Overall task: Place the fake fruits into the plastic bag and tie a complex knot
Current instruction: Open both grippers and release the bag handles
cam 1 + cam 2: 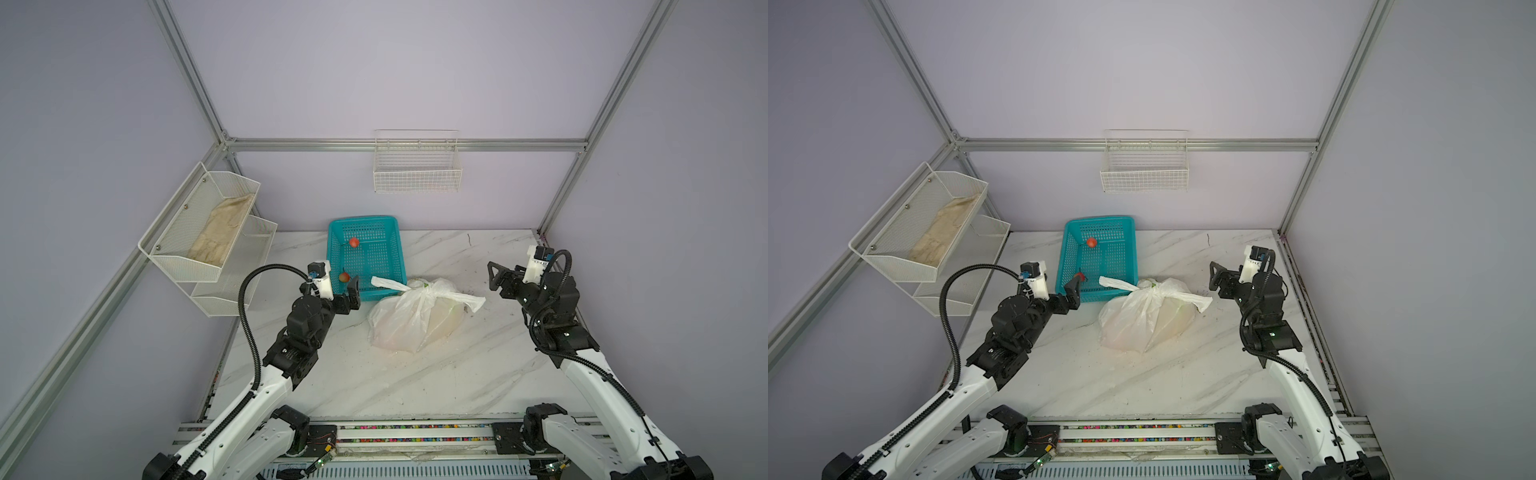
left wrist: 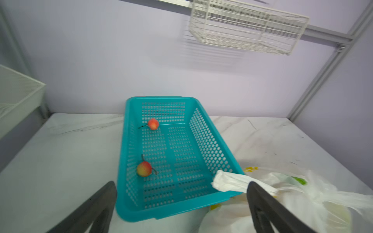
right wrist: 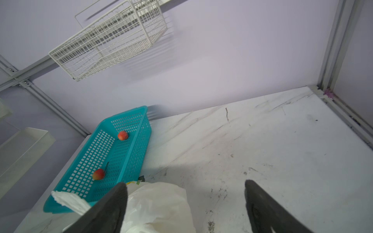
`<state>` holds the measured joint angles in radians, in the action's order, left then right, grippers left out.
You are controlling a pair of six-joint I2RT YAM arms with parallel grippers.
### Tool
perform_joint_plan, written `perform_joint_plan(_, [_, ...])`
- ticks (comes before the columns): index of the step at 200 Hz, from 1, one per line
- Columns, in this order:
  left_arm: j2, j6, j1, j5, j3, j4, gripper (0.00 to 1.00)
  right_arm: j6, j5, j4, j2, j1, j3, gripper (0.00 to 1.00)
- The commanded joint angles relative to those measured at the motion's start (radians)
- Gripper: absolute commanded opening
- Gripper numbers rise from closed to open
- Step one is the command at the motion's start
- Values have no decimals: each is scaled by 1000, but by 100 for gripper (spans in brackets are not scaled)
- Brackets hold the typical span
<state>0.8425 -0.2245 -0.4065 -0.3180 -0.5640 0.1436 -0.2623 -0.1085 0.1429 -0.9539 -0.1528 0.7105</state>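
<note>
The plastic bag (image 1: 411,324) (image 1: 1142,324) lies bulging at mid-table. Its handles are tied in a white knot (image 1: 424,292) (image 1: 1154,291), with the ends sticking out sideways. One end (image 2: 228,180) rests on the teal basket's near rim. What the bag holds shows only as pale shapes. Two red fake fruits (image 2: 153,124) (image 2: 144,169) lie in the basket, also seen as fake fruits (image 3: 123,135) (image 3: 98,174) in the right wrist view. My left gripper (image 1: 347,289) (image 2: 181,185) is open at the basket's near-left corner. To the right of the bag (image 3: 159,203), my right gripper (image 1: 498,276) (image 3: 185,185) is open and holds nothing.
The teal mesh basket (image 1: 388,232) stands at the back of the marble table, touching the bag. A white wire basket (image 1: 417,166) hangs on the back wall. A white mesh shelf (image 1: 174,249) with a beige cloth (image 1: 220,232) hangs on the left wall.
</note>
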Motion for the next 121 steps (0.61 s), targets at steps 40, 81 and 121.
perform_joint_plan(40, [81,144,237,-254,250,259,100,41,371,418,-329,-6,-99,97])
perform_joint_plan(81, [310,186,324,-122,323,551,100,187,404,777,-556,-5,-221,97])
perform_joint_plan(121, [416,193,373,10,250,551,100,270,342,942,-637,-2,-234,97])
